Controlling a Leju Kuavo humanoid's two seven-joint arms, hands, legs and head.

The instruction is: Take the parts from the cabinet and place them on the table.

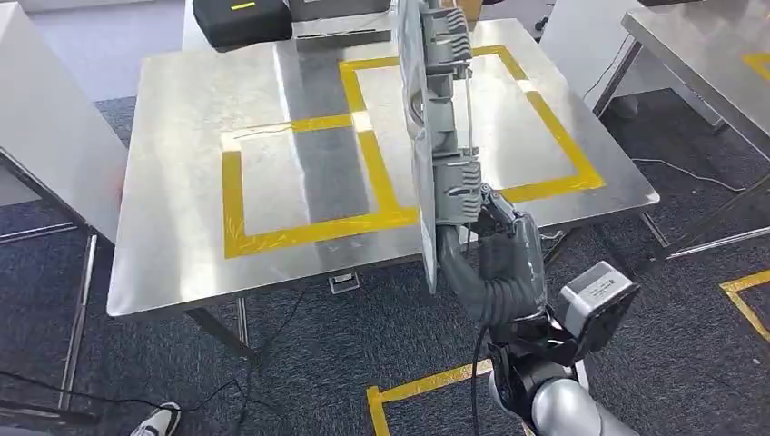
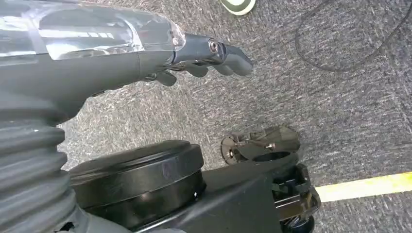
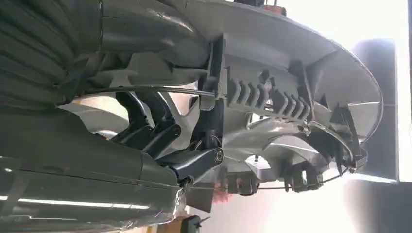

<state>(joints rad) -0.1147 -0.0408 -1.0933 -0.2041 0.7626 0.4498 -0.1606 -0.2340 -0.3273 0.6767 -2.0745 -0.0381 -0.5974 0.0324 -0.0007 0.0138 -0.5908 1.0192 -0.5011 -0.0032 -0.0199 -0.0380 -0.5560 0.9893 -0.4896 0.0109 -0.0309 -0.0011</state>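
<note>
My right hand (image 1: 504, 250) grips the lower end of a long grey plastic part (image 1: 438, 118) with ribs and a thin wire, held upright and edge-on over the front right of the steel table (image 1: 182, 245). In the right wrist view the dark fingers (image 3: 155, 131) curl around the part's ribbed inner side (image 3: 272, 97). My left hand (image 2: 204, 56) hangs beside my body over the carpet, fingers loosely curled with nothing in them.
Yellow tape marks two rectangles (image 1: 363, 145) on the table top. A black case (image 1: 241, 20) lies at the far edge. A second steel table (image 1: 717, 45) stands at the right, a white panel (image 1: 45, 127) at the left. Cables and a person's shoe (image 1: 159, 420) lie on the carpet.
</note>
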